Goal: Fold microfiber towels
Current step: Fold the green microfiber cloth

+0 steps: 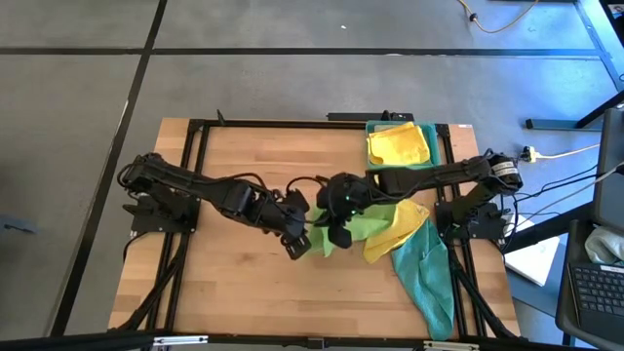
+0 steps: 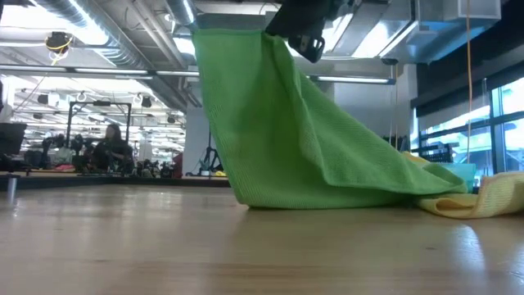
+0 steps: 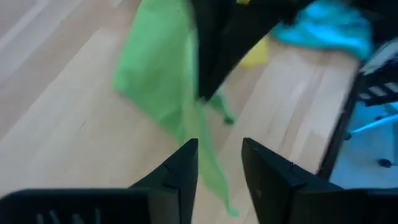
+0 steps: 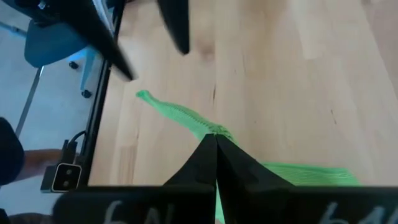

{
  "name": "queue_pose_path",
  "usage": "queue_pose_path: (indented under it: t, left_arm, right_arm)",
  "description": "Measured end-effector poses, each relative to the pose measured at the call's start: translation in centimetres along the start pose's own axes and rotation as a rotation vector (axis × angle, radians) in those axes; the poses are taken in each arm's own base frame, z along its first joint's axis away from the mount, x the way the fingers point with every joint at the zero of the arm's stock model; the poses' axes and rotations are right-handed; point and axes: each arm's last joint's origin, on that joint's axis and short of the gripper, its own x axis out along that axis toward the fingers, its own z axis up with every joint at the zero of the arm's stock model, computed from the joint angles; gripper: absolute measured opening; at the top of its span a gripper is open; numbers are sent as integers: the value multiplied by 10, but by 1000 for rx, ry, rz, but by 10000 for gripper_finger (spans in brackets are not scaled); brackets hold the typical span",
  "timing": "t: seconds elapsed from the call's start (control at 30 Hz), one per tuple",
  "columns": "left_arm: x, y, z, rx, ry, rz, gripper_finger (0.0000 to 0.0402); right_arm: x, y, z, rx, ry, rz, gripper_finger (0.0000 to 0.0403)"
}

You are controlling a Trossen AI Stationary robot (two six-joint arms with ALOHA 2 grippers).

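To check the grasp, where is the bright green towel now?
In the high view the bright green towel is at the table's centre, lifted by the shut right claw, beside a yellow towel.

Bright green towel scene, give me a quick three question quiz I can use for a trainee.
1. True or false: the right pincer is shut on the bright green towel, lifting one edge while the rest trails on the table.
2. Which cloth lies in the teal tray? A) teal towel B) yellow towel C) bright green towel
3. Fill in: the left pincer has its fingers ____, with nothing gripped between them.

Key:
1. True
2. B, the yellow towel; the teal towel lies on the table beside another yellow one.
3. Apart
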Motion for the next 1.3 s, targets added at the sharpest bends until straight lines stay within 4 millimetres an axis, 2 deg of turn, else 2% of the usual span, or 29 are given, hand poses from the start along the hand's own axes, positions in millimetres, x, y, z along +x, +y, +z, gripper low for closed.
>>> queue_pose_path:
  t: [0.1,0.33,0.47,0.83,1.0,1.13,1.3]
  left_arm:
    - [3,5,-5,-50,49,63,119]
    - [15,-2,-16,-60,39,18,146]
    - [28,0,-26,-110,93,7,159]
    - [56,9,-55,-148,147,58,159]
    - [62,12,-60,-165,151,75,159]
    - [63,13,-59,-164,143,83,131]
    - [62,15,-59,-133,153,83,22]
  right_arm:
    - [-1,-1,1,13,-4,-2,3]
    - [-2,0,2,21,-19,4,3]
    - [-2,0,2,21,-19,4,3]
    - [-2,0,3,18,-25,8,3]
    - [-2,0,3,12,-25,8,3]
    - [-2,0,2,13,-19,6,3]
    - [-2,-1,1,-3,-4,1,3]
